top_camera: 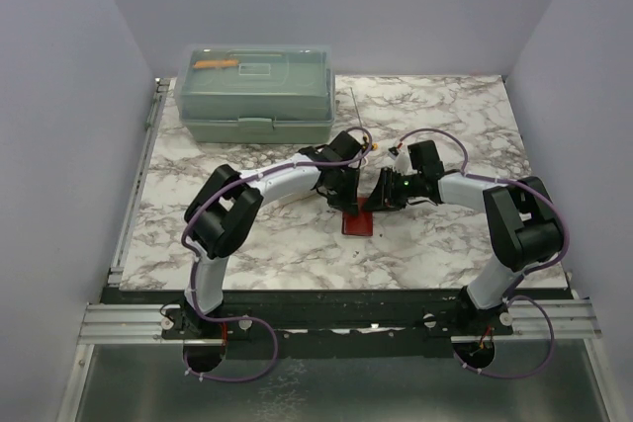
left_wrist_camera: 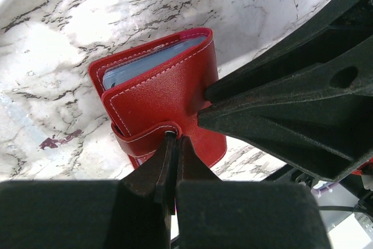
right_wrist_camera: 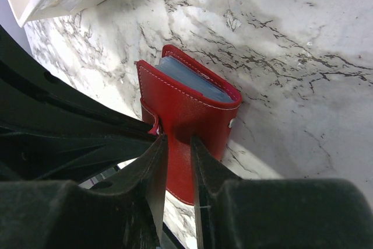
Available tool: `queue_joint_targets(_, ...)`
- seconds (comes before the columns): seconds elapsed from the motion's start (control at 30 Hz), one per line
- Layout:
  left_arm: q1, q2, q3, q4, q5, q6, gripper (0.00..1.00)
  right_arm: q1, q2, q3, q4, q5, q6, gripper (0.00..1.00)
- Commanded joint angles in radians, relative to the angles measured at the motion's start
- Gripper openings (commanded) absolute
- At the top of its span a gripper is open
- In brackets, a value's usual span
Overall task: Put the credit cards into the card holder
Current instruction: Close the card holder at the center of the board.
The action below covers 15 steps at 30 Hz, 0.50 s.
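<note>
Only clear plastic sleeves show inside the card holder [left_wrist_camera: 166,94]. The left end effector [left_wrist_camera: 175,139] pinches its strap and the right end effector [right_wrist_camera: 178,142] clamps its cover. Putting the cards in still seems left.

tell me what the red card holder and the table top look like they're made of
Card holder: likely leather or faux leather, smooth with slight sheen, white stitching along its edges. Table top: glossy white marble pattern with dark veins; could be stone or printed laminate.
</note>
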Motion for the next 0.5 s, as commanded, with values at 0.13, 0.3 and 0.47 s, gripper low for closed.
queue_joint_targets(0.13, -0.044, 0.236, 0.023, -0.004, -0.005, 0.021, 0.0, 0.039, 0.077, -0.014, -0.019, 0.081, -0.023, 0.26)
queue_joint_targets(0.3, -0.049, 0.336, 0.071, -0.072, -0.078, 0.014, 0.0, 0.038, 0.083, -0.007, -0.033, 0.104, -0.027, 0.26)
queue_joint_targets(0.47, -0.074, 0.422, 0.13, -0.143, -0.185, -0.006, 0.0, 0.038, 0.082, 0.003, -0.051, 0.139, -0.036, 0.26)
